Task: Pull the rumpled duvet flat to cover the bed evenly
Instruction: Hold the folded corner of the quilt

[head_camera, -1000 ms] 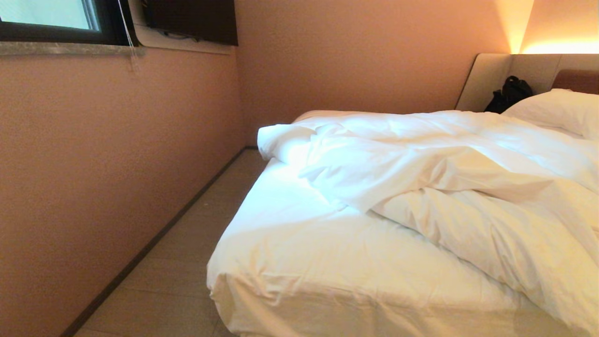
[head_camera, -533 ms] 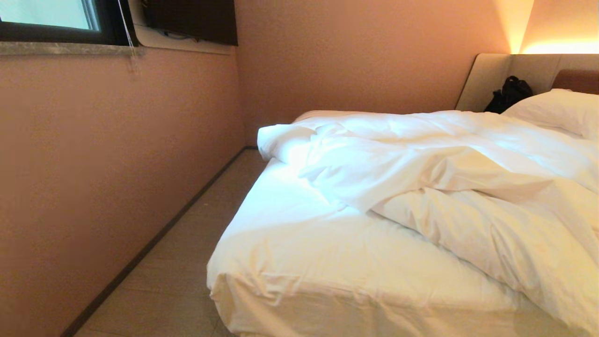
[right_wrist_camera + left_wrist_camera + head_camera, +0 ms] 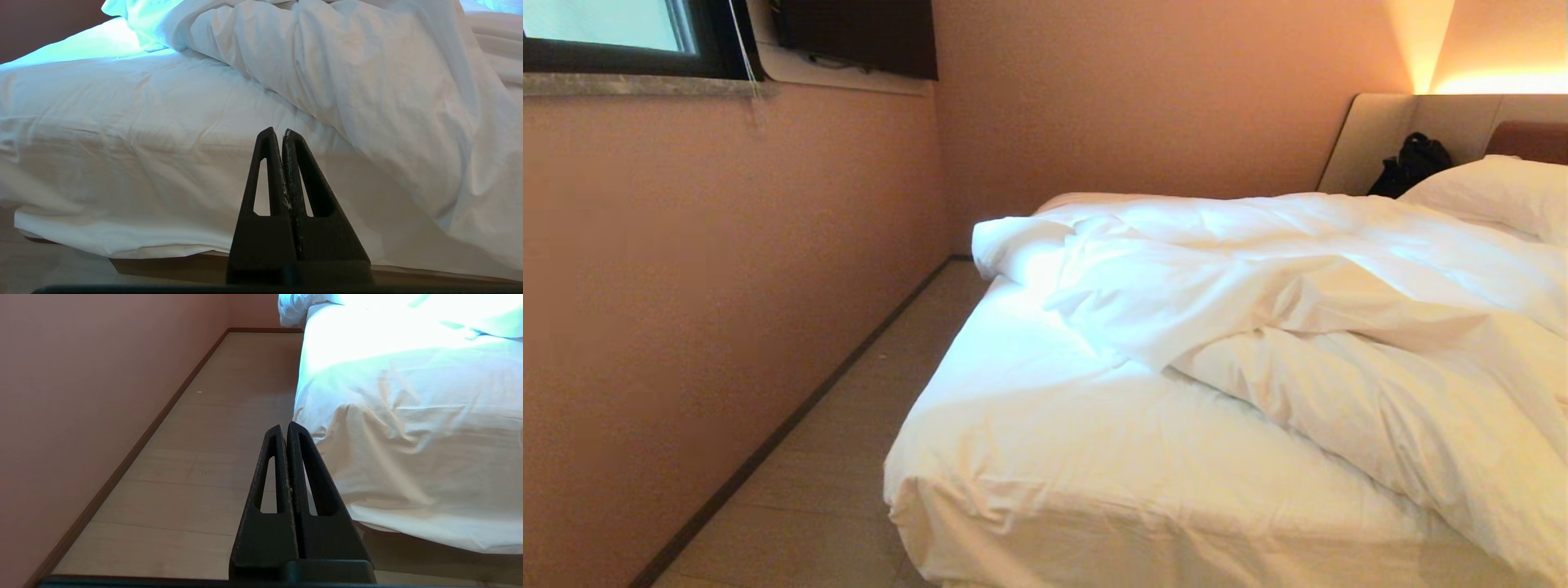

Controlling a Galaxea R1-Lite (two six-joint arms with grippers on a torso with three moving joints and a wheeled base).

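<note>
A strip of bare floor (image 3: 849, 457) runs between the wall (image 3: 711, 310) and the bed's (image 3: 1045, 523) left edge, open to the far corner. The foot end of the mattress lies uncovered, so the near left corner can be reached freely. The duvet (image 3: 1298, 327) is heaped in thick folds across the middle and right, spilling over the foot edge at the right. Both pincers, the left pincer (image 3: 284, 428) and the right pincer (image 3: 278, 134), are closed, low before the foot edge, touching nothing.
</note>
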